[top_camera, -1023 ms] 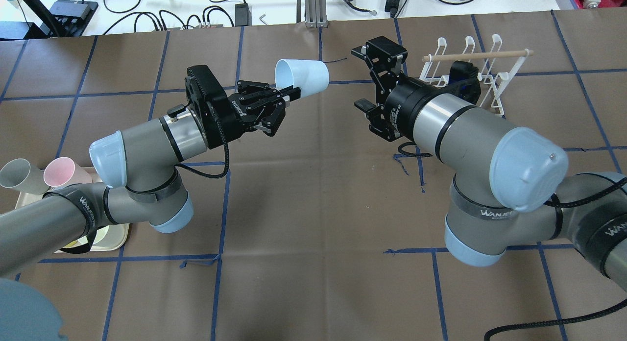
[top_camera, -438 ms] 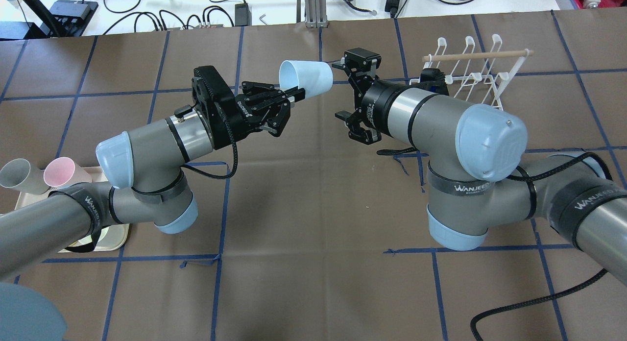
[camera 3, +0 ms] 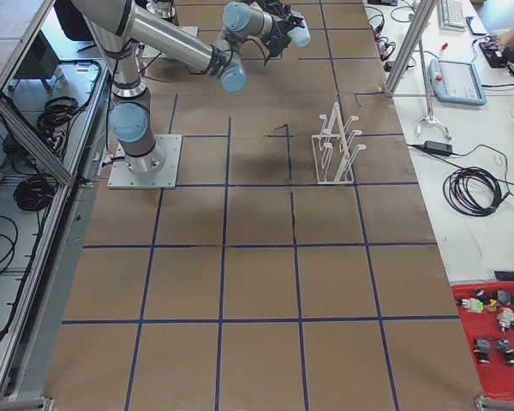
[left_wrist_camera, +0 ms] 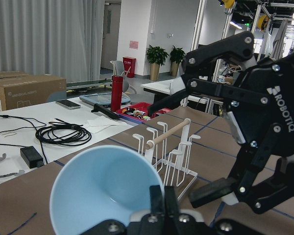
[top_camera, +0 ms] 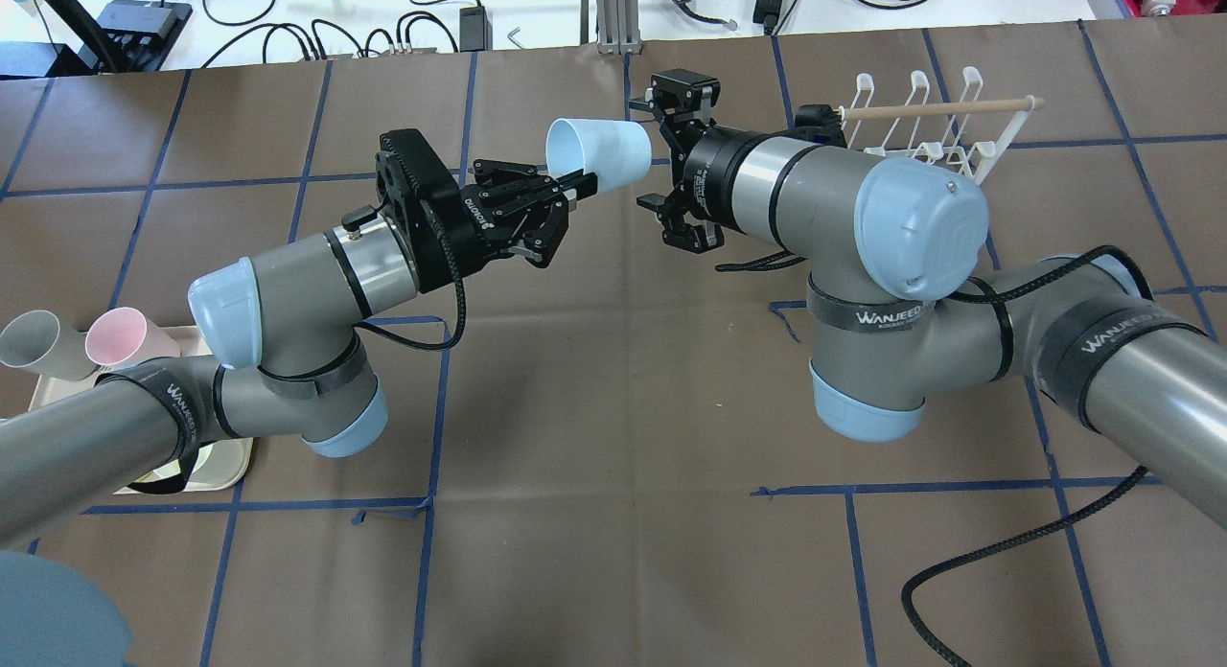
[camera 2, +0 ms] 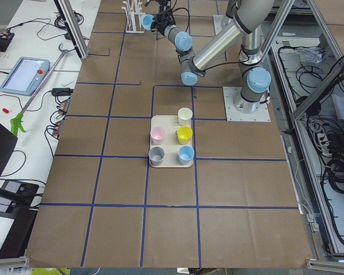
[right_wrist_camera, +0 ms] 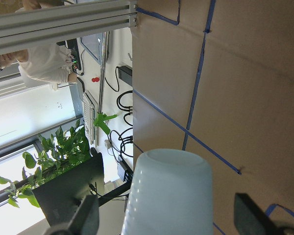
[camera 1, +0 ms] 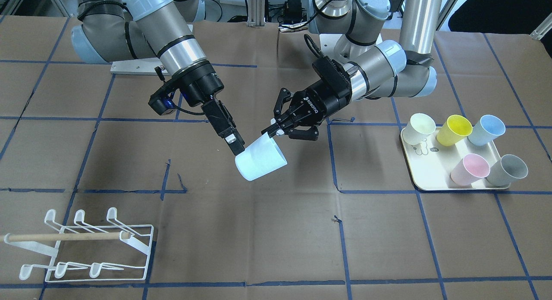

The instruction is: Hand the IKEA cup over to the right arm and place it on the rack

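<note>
While left gripper [top_camera: 578, 184] is pinching the pale-blue cup [top_camera: 596, 152] by its rim, aloft over the counter [top_camera: 613, 408], right gripper [top_camera: 655, 155] is straddling its base, wide open, empty. Advising: close squarely on the cup wall before left lets go. Rack [camera 1: 64, 236] is standing well apart.

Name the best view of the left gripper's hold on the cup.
Left wrist: left gripper pinches the cup at its rim, close up. Overhead and front-facing show it smaller; side views tiny; right wrist not.
</note>
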You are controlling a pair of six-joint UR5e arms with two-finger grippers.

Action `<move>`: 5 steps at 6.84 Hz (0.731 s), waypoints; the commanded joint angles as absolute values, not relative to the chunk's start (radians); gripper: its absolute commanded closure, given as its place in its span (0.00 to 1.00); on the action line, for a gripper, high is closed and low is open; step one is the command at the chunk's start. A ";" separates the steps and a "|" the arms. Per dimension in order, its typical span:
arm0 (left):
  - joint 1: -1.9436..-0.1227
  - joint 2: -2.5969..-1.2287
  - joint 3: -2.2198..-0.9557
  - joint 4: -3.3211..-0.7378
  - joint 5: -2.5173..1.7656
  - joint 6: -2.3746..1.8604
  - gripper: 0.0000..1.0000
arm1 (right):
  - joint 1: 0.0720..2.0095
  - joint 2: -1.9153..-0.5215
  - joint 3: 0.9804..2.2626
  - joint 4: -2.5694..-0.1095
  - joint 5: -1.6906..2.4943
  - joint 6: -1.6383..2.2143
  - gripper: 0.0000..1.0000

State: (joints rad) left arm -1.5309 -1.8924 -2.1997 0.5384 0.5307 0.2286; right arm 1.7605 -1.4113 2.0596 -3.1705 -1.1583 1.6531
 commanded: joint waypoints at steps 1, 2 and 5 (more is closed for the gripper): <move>-1.531 -1.893 -2.200 0.538 0.531 0.229 1.00 | 1.776 -1.372 2.023 -3.171 -1.160 1.655 0.04; -1.532 -1.893 -2.200 0.538 0.531 0.229 0.99 | 1.778 -1.359 2.020 -3.171 -1.161 1.654 0.04; -1.531 -1.894 -2.200 0.538 0.531 0.229 0.99 | 1.781 -1.341 2.008 -3.169 -1.161 1.652 0.04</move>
State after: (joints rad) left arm -1.5311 -1.8942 -2.1997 0.5384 0.5301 0.2285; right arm 1.7800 -1.3466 2.0109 -3.1703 -1.1601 1.6530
